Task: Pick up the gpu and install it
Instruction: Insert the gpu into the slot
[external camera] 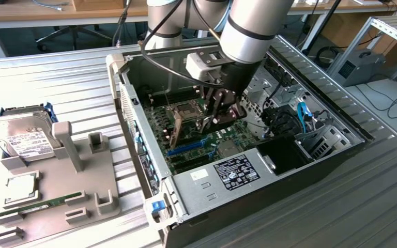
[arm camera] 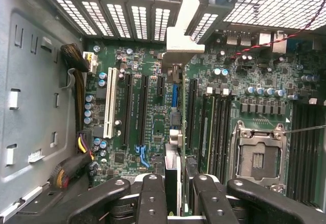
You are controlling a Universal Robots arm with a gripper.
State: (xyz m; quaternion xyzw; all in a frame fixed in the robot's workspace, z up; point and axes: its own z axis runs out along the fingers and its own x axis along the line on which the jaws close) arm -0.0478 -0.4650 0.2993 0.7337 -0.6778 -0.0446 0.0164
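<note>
Inside the open computer case [external camera: 322, 155], the gripper [arm camera: 175, 193] clamps the gpu [arm camera: 175, 132] edge-on between its fingers [arm camera: 152, 198], holding the card upright over the motherboard [arm camera: 153, 147], beside the empty processor socket [arm camera: 259, 155].

Open PC case [external camera: 336, 150] was seen at frame center, motherboard [arm camera: 153, 107] exposed with empty CPU socket [arm camera: 258, 158]. Hard drive [external camera: 20, 135], CPU chip [external camera: 20, 187] and RAM stick [external camera: 41, 202] were racked on the holder [external camera: 98, 206] at lower left.
</note>
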